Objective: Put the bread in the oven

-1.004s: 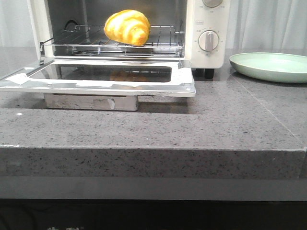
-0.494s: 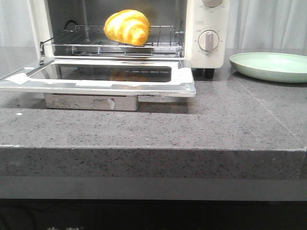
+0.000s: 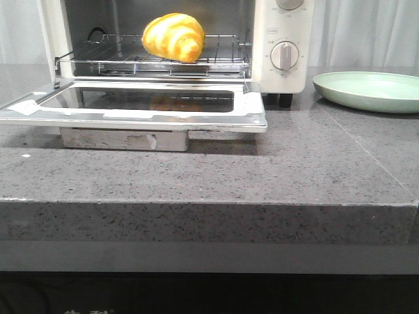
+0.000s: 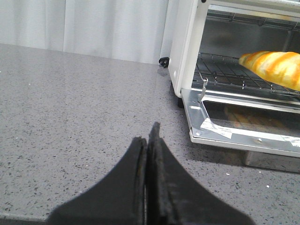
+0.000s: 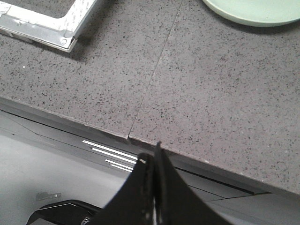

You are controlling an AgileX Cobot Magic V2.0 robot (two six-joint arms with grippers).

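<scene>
The bread (image 3: 174,36), a glossy yellow croissant with orange-brown stripes, lies on the wire rack inside the cream-white oven (image 3: 283,39). The oven's glass door (image 3: 137,104) hangs open and flat over the counter. The bread also shows in the left wrist view (image 4: 274,68) on the rack. My left gripper (image 4: 147,138) is shut and empty, low over the grey counter, well to the left of the oven. My right gripper (image 5: 152,154) is shut and empty, out past the counter's front edge. Neither gripper shows in the front view.
A pale green plate (image 3: 370,90) sits empty on the counter right of the oven; its rim shows in the right wrist view (image 5: 248,11). A corner of the open door (image 5: 51,28) juts toward the counter's front. A white curtain hangs behind.
</scene>
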